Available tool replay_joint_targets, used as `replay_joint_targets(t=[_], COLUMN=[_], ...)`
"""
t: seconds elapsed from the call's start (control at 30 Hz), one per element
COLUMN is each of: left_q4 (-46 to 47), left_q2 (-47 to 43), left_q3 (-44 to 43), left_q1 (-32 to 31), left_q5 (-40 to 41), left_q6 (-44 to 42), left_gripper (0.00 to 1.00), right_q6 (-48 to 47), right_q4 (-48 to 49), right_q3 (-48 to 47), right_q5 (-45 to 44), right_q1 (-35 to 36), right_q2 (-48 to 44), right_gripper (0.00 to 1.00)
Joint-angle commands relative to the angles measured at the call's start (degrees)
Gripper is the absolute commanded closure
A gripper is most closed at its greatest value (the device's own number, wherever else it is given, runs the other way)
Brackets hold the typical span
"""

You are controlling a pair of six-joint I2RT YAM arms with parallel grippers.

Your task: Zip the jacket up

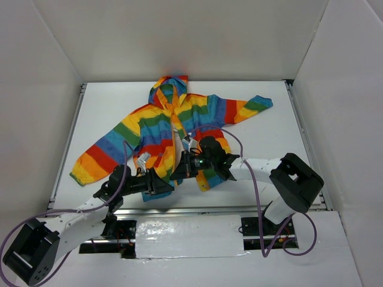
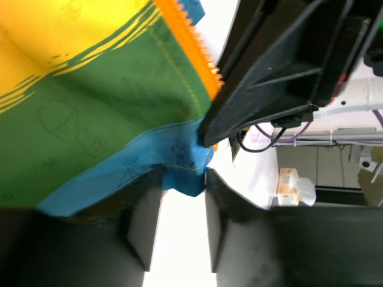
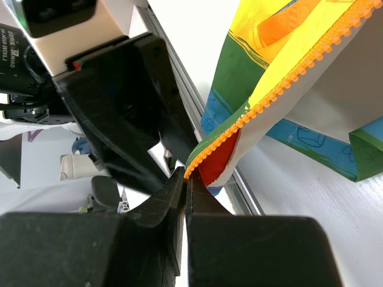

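The rainbow-striped jacket (image 1: 173,119) lies flat on the white table, hood at the far side, front open along the orange zipper band (image 1: 177,128). My right gripper (image 1: 178,167) is at the bottom hem. In the right wrist view it (image 3: 187,176) is shut on the lower end of the zipper band (image 3: 269,101), lifting that edge. My left gripper (image 1: 160,182) is just left of it. In the left wrist view its jaws (image 2: 184,176) stand a little apart, and the blue hem corner (image 2: 182,173) lies between the tips. The right gripper (image 2: 269,72) shows close ahead there.
A metal rail (image 1: 227,209) runs along the table's near edge, just below both grippers, and shows in the right wrist view (image 3: 245,197). White walls enclose the table on three sides. A white taped panel (image 1: 188,236) sits between the arm bases.
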State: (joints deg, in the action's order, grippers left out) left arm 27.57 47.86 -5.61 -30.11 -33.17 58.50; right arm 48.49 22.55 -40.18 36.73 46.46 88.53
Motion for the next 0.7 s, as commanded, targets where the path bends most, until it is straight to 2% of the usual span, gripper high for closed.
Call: replay_joint_targets(t=[0.0,0.03,0.13,0.4,0.67], left_q4=[4.07,4.24,4.60,4.16,4.24], left_q2=[1.01,1.19,1.63,1.02,-0.48], left_q3=[0.51,0.42,-0.19,-1.51,-1.16], left_q1=[-0.65,-0.83,-0.92,-0.92,-0.92], left_q5=[1.26,1.26,1.70,1.88,3.11], left_q6=[-1.72,-1.90,-2.07,-2.34,-2.08], left_gripper=[0.59,0.62,0.62,0.47,0.52], right_q6=[-1.20,-1.29,-1.38,-1.99,-1.91], right_q4=[-0.04,-0.22,-0.31,-0.66,-0.22], right_q3=[-2.27,-2.35,-2.18,-1.65,-1.30], right_q5=[-0.17,-0.17,-0.08,-0.34,0.27], right_q1=[-0.31,-0.23,-0.31,-0.23,-0.23], right_q2=[-2.22,-2.22,-2.22,-2.05,-1.52], right_gripper=[1.00,1.00,1.00,1.00,1.00])
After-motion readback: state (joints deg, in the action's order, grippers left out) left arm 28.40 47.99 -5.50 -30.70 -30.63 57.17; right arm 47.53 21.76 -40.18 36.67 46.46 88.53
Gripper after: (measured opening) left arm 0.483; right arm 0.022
